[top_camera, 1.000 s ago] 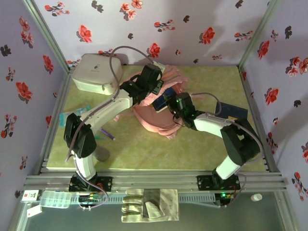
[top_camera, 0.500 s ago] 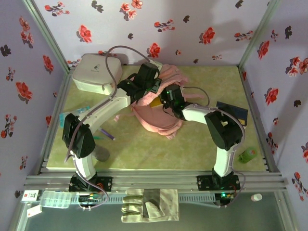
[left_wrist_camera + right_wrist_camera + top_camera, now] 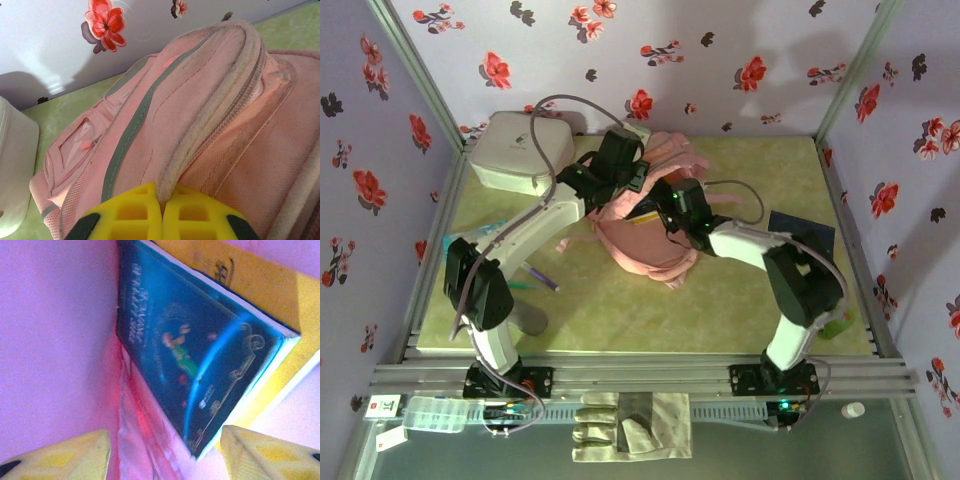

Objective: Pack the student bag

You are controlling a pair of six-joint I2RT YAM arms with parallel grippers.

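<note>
The student bag [image 3: 215, 130] is matt pink woven cloth, coarse in the grain, with a fuzzy pale trim and a smooth grey ribbon stripe. My left tool [image 3: 161, 220] has matt yellow plastic fingers [image 3: 130, 217] moulded in a grid. The blue book [image 3: 200, 360] has a glossy cover; the yellow book [image 3: 255, 285] looks like matt card.

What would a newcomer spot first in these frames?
The pink student bag at the middle back of the table stands out, with both arms bent in over it and the left jaws pinched shut on its pale piped edge. In the right wrist view, the right jaws stand open inside the pink interior, facing a dark blue book that lies against a yellow flat item. A white-grey case sits at the back left corner.
</note>
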